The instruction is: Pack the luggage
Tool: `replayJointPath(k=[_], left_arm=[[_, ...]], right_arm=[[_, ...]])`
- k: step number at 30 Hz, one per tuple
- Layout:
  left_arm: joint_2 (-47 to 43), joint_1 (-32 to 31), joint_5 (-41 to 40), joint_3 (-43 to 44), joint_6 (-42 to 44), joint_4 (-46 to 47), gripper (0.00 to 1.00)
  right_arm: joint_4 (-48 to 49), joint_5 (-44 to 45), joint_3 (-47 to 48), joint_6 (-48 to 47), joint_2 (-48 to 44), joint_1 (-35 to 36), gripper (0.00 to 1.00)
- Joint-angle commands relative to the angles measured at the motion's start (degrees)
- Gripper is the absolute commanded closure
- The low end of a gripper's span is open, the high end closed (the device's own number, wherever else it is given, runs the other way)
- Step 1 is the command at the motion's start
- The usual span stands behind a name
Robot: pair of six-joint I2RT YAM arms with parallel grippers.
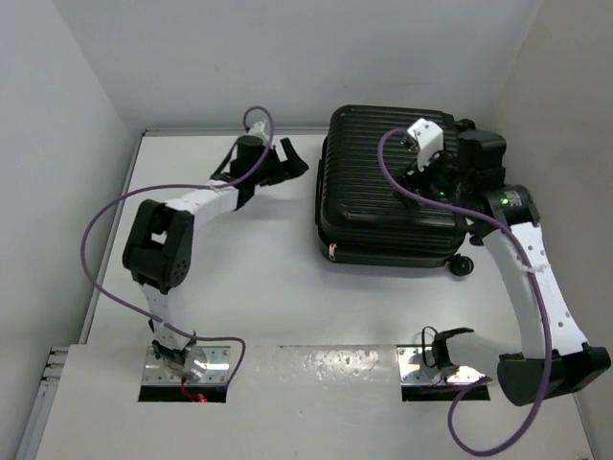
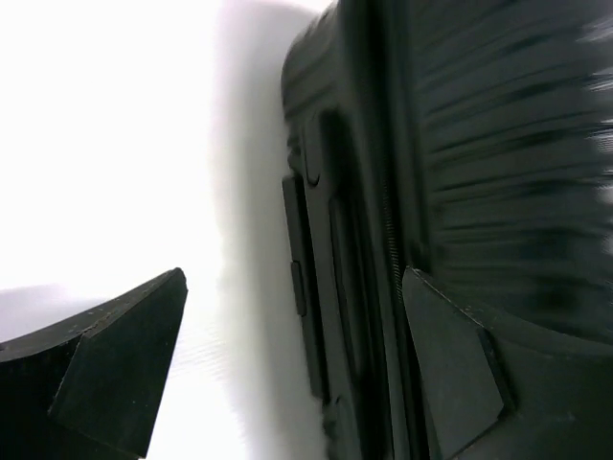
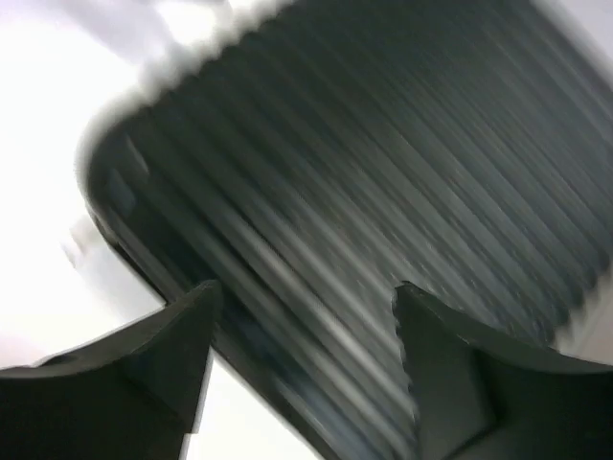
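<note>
Luggage (image 1: 383,206) is lying flat and closed on the far right part of the white table (image 1: 268,287), wheels facing the right wall. White walls (image 1: 287,57) are boxing in the surface on three sides. Left gripper (image 1: 295,160) is hanging just beside the case's left edge, jaws spread, gripping nothing. Right gripper (image 3: 302,355) is hovering over the ribbed shell, jaws apart and empty. Purple cables (image 1: 96,230) are looping off both arms.

Black hard-shell luggage (image 1: 359,192) is lying flat and zipped shut at the far right of the table (image 1: 268,287), ribbed shell facing up, little wheels (image 1: 462,265) poking out at its near-right corner.
</note>
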Motion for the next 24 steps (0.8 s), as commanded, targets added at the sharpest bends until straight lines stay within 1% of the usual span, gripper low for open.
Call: replayJointPath(k=[1,2,3,4,5,6,7,8,9,10,12,15,17,21,22,23,24], left_arm=[[-5.74,5.11,8.85,1.0,11.09,-3.8,0.0],[-5.74,6.09,11.24,2.41,13.46,-8.78,0.0],[-5.74,6.97,14.66,3.64,19.75,-10.83,0.0],[-5.74,8.63,21.22,5.92,22.85,-13.11,0.0],[-5.74,9.34,23.55,6.55,25.58,-15.48,0.0],[-5.74,10.04,25.57,6.56,27.96,-18.38,0.0],[-6.26,11.53,29.68,6.56,32.16,-19.19,0.0],[-6.79,12.07,30.5,5.86,33.59,-19.98,0.0],[-7.4,12.59,31.21,5.33,34.65,-20.6,0.0],[-7.41,12.6,31.91,5.33,37.01,-21.3,0.0],[-8.02,13.13,34.11,4.8,39.48,-24.01,0.0],[-9.6,13.13,34.73,2.7,41.08,-24.03,0.0],[-10.92,13.13,35.26,1.29,41.61,-24.03,0.0],[-16.8,10.23,35.26,-4.77,42.22,-24.03,0.0],[-19.6,9.53,35.26,-6.09,40.92,-22.55,0.0],[-20.93,7.87,33.26,-8.45,40.29,-22.54,0.0],[-22.08,7.16,33.24,-9.78,39.68,-21.75,0.0]], right_arm=[[-16.59,-4.02,3.31,-14.37,0.6,-6.96,0.22],[-21.92,-5.68,5.75,-16.05,1.13,-9.94,0.2],[-28.24,-7.26,9.52,-20.94,3.05,-13.45,0.2],[-31.61,-7.89,11.56,-25.86,5.68,-14.7,0.16],[-37.21,-8.33,16.71,-30.26,8.23,-17.15,0.14],[-39.7,-8.07,18.33,-32.05,9.38,-19.7,0.13],[-43.81,-8.07,19.56,-35.54,11.22,-22.68,0.07],[-45.6,-7.81,22.53,-37.32,12.81,-23.93,0.05],[-46.4,-7.11,23.09,-38.9,13.26,-26.12,0.04],[-48.67,-5.27,23.61,-44.57,14.74,-28.4,0.04],[-49.39,-4.29,23.71,-47.95,15.28,-31.39,0.04],[-49.48,-2.36,19.32,-57.96,15.63,-34.39,0.04],[-48.52,-3.05,16.24,-61.66,15.72,-36.15,0.04],[-45.97,-5.69,9.57,-68.27,16.51,-37.39,0.04],[-43.79,-6.74,8.77,-69.23,16.6,-37.39,0.04],[-42.64,-7.45,7.9,-72.29,16.86,-37.56,0.04],[-41.84,-8.06,6.23,-73.1,16.95,-38.17,0.04]])
